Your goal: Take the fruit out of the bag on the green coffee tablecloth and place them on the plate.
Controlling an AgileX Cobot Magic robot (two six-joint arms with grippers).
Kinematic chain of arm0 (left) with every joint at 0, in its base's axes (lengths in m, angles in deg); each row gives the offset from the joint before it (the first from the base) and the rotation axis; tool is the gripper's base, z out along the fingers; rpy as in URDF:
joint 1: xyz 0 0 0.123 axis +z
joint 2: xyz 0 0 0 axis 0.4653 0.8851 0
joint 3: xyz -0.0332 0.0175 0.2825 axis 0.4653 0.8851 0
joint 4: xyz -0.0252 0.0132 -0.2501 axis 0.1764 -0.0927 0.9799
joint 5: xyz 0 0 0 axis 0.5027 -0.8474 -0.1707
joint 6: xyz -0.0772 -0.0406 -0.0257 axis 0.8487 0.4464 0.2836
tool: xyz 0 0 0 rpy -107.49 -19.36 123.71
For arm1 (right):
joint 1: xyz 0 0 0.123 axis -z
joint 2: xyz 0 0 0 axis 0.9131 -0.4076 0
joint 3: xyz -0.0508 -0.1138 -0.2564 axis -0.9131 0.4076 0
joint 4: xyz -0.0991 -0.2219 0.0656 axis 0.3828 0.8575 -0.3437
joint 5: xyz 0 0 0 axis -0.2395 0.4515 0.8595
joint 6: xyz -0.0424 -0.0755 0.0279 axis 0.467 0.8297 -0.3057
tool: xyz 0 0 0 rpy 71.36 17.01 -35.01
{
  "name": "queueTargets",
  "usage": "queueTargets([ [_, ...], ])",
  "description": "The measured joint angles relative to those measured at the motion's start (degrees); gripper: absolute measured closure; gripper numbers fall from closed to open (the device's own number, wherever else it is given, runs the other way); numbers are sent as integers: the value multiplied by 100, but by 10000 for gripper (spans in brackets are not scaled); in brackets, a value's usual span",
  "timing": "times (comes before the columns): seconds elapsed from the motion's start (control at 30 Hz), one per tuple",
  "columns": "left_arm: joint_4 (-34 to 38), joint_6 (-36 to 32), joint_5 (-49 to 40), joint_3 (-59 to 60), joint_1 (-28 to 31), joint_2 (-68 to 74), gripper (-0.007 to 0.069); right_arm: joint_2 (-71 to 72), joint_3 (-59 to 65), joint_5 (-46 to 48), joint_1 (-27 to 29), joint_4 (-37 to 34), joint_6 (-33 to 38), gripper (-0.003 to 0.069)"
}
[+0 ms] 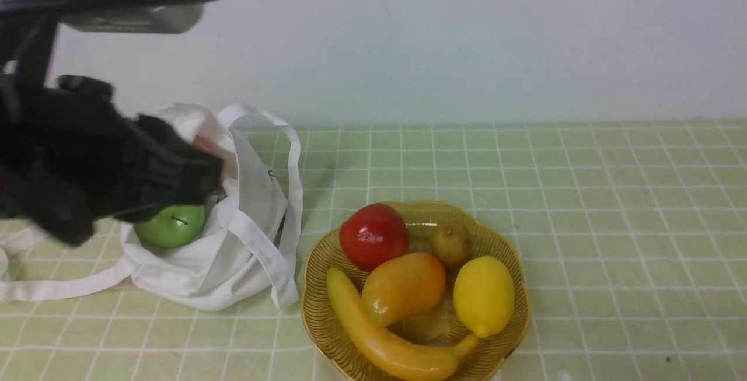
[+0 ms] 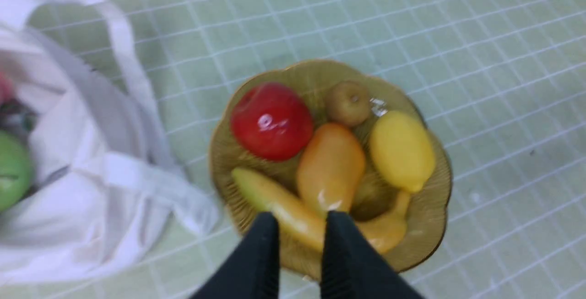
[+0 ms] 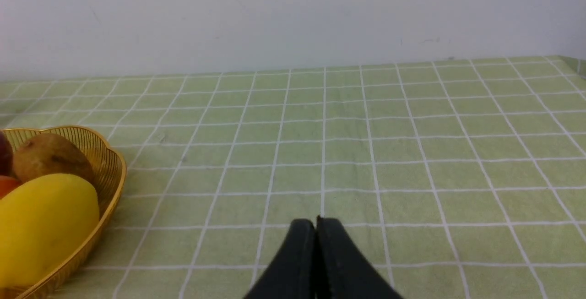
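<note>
The white bag (image 1: pixel 233 241) lies at the left on the green coffee tablecloth (image 1: pixel 583 194). A green apple (image 1: pixel 170 224) sits in its mouth, and a bit of the pink peach (image 1: pixel 205 145) shows behind it. The orange-yellow mango (image 1: pixel 404 287) lies in the amber plate (image 1: pixel 320 264). My left gripper (image 2: pixel 302 219) is nearly shut and empty; it hangs above the near side of the plate (image 2: pixel 430 225), and in the front view its arm (image 1: pixel 163 177) covers part of the bag. My right gripper (image 3: pixel 316 221) is shut and empty over bare cloth, right of the plate (image 3: pixel 110 166).
The plate also holds a dark red apple (image 1: pixel 373 235), a brown kiwi (image 1: pixel 450 244), a yellow lemon (image 1: pixel 483 294) and a banana (image 1: pixel 385 343). The bag's straps (image 1: pixel 52 287) trail left over the cloth. A pale wall stands behind the table.
</note>
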Motion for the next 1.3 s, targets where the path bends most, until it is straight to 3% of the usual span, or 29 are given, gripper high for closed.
queueTargets([
  [0.2, -1065, 351, -1197, 53, 140, -1220, 632, 0, 0, 0, 0, 0, 0, 674],
  [0.37, -1200, 731, -1249, 795, 145, -2415, 632, 0, 0, 0, 0, 0, 0, 674],
  [0.57, -1205, 881, -613, 2162, 145, -3799, 632, 0, 0, 0, 0, 0, 0, 674],
  [0.8, -1224, 1486, 1445, 3729, 145, -5013, 632, 0, 0, 0, 0, 0, 0, 674],
  [1.13, -1258, 1487, 1701, 4436, 147, -5069, 632, 0, 0, 0, 0, 0, 0, 674],
  [1.3, -1690, 1487, 1741, 4477, 147, -5069, 632, 0, 0, 0, 0, 0, 0, 674],
])
